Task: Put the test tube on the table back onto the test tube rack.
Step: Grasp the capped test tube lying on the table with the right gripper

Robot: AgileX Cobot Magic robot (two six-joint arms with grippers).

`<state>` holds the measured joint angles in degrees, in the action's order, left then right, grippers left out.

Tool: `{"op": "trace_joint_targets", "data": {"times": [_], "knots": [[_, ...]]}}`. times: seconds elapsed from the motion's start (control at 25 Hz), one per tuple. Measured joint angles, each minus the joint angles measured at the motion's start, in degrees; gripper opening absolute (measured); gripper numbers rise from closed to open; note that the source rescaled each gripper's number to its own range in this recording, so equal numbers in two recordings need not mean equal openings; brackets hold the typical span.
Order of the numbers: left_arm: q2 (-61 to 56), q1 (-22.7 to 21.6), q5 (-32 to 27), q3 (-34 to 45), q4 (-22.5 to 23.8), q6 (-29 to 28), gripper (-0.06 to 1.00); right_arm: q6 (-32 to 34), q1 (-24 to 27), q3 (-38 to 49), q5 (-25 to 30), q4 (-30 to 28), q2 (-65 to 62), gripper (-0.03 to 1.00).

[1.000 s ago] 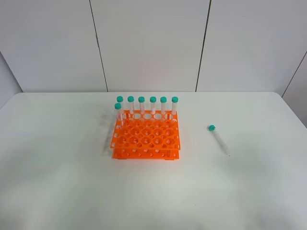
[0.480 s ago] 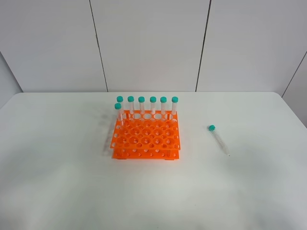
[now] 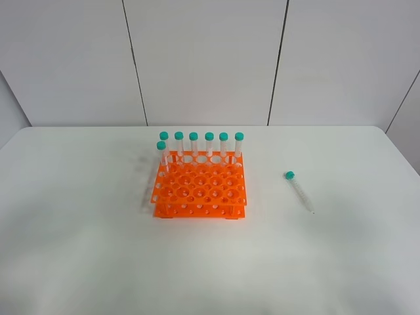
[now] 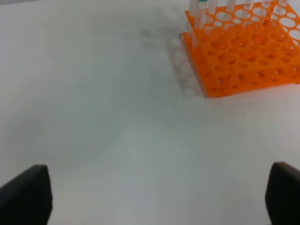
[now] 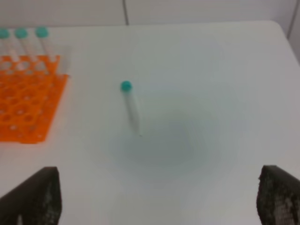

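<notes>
A clear test tube (image 3: 299, 191) with a teal cap lies flat on the white table (image 3: 79, 249), to the right of the orange test tube rack (image 3: 200, 190). It also shows in the right wrist view (image 5: 131, 107), cap pointing away. The rack holds several capped tubes upright along its back row and left side; it also shows in the left wrist view (image 4: 243, 51) and the right wrist view (image 5: 23, 98). My left gripper (image 4: 154, 201) and right gripper (image 5: 154, 201) are open and empty, fingers wide apart. Neither shows in the high view.
Grey wall panels (image 3: 203, 59) stand behind the table's far edge. The table's rounded right edge (image 3: 394, 147) lies beyond the lying tube.
</notes>
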<state>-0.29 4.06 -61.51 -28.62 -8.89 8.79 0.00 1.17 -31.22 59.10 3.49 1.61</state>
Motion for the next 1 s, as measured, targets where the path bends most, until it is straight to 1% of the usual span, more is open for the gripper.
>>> {"op": "trace_joint_targets", "data": {"times": [0.12,0.28,0.6,0.76,1.0], "knots": [[0.00,0.00,0.00,0.00,0.00,0.00,1.00,-2.02,0.00,-2.71,0.00,3.23,5.52,1.00],[0.00,0.00,0.00,0.00,0.00,0.00,1.00,-7.59,0.00,-6.28,-0.11,5.86,14.42,0.98],[0.00,0.00,0.00,0.00,0.00,0.00,1.00,-16.32,0.00,-12.09,-2.71,6.79,32.81,0.95],[0.00,0.00,0.00,0.00,0.00,0.00,1.00,-17.68,0.00,-15.17,-3.99,7.57,44.28,0.95],[0.00,0.00,0.00,0.00,0.00,0.00,1.00,-17.97,0.00,-23.62,-4.53,8.51,64.19,0.93]]}}
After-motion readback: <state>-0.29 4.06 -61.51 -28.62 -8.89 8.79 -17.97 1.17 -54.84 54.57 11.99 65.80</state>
